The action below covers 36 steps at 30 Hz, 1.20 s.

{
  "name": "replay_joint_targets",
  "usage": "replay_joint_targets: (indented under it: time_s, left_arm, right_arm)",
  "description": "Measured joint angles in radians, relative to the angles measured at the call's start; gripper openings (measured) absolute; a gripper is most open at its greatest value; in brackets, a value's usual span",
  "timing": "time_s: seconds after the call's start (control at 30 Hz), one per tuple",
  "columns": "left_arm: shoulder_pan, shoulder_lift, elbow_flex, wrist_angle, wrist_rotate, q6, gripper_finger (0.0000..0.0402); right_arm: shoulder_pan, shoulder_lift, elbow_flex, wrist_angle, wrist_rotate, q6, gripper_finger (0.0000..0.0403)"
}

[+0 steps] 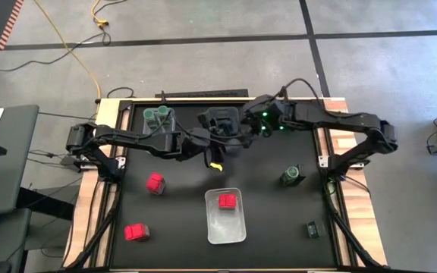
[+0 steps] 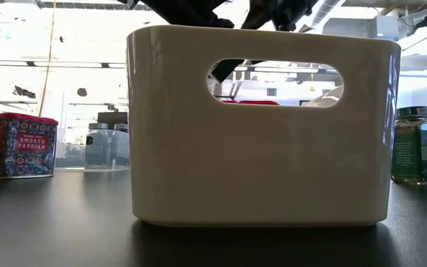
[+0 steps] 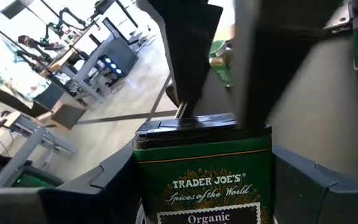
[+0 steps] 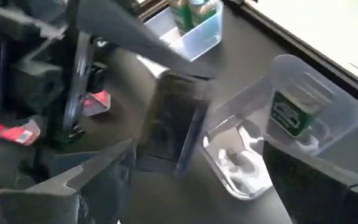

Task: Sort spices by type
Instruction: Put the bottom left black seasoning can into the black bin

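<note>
Both arms are matte black, built from chunky rounded joint housings linked by slimmer straight segments. Left arm (image 1: 127, 140): black base block at the bench edge, black cabling running along the links, small yellow piece visible near its wrist end. Right arm (image 1: 340, 121): same black build, a thin black cable looping up off the forearm, green indicator LEDs lit on the wrist module. Left gripper (image 3: 197, 186): two broad flat fingers, dark grey-black plastic, angular stepped edges. Right gripper (image 4: 191, 180): identical dark fingers with bevelled inner corners. A green spice tin with a white label shows at the right edge of the left wrist view.
</note>
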Motion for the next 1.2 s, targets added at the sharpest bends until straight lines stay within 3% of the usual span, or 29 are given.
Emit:
replay_joint_targets:
  time_s: [0.43, 0.83, 1.2]
  left_arm:
    - [-0.005, 0.0, 0.0, -0.012, -0.001, -0.002, 0.027]
    - [-0.025, 0.0, 0.0, 0.05, -0.054, 0.072, 0.0271]
    - [-0.03, 0.0, 0.0, 0.051, -0.056, 0.079, 0.0271]
  right_arm:
    - [0.001, 0.05, 0.009, 0.103, -0.012, 0.013, 0.0378]
    - [-0.013, 0.053, 0.008, 0.107, -0.02, 0.099, 0.0309]
    - [-0.012, 0.053, 0.008, 0.111, -0.02, 0.103, 0.0302]
